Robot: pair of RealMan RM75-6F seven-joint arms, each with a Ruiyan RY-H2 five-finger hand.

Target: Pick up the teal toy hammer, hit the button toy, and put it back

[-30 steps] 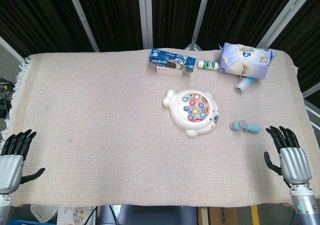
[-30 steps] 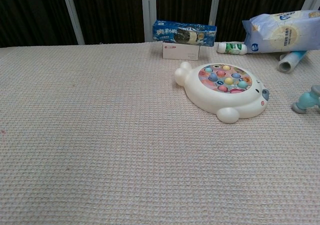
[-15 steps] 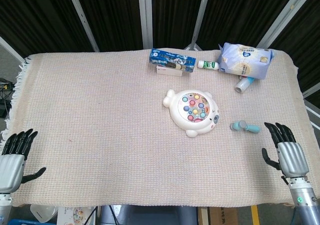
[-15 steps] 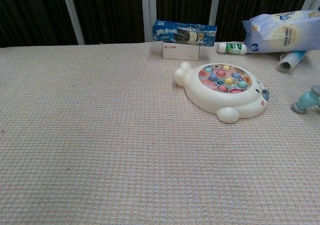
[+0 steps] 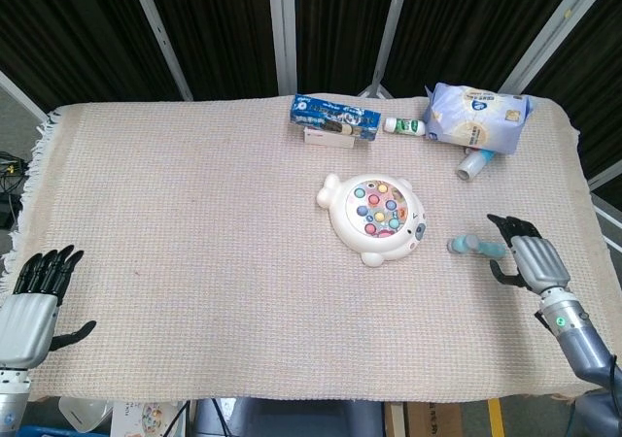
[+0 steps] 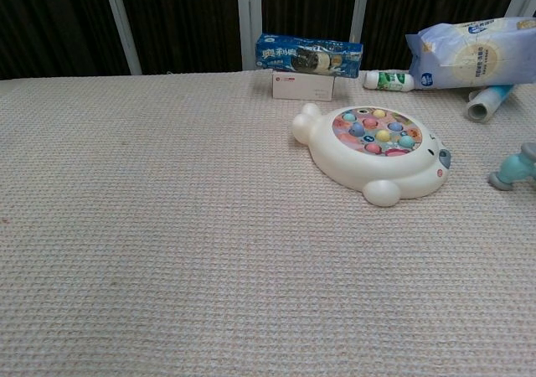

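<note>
The teal toy hammer (image 5: 472, 246) lies flat on the woven cloth right of the button toy; only its head (image 6: 514, 168) shows at the right edge of the chest view. The white seal-shaped button toy (image 5: 376, 217) (image 6: 374, 152), with coloured buttons on top, sits in the middle right of the table. My right hand (image 5: 522, 258) hovers just right of the hammer's handle end, fingers apart and holding nothing. Over the table's near left corner my left hand (image 5: 36, 301) is open and empty. Neither hand shows in the chest view.
Along the far edge lie a blue snack packet (image 5: 335, 117) on a white box (image 5: 328, 138), a small bottle (image 5: 404, 125), a pale blue bag (image 5: 478, 117) and a tube (image 5: 471, 164). The cloth's fringe (image 5: 32, 165) marks the left edge.
My right hand has moved forward and left from the near right corner up to the hammer's handle end. The left hand has barely shifted. Hammer and button toy stay put.
</note>
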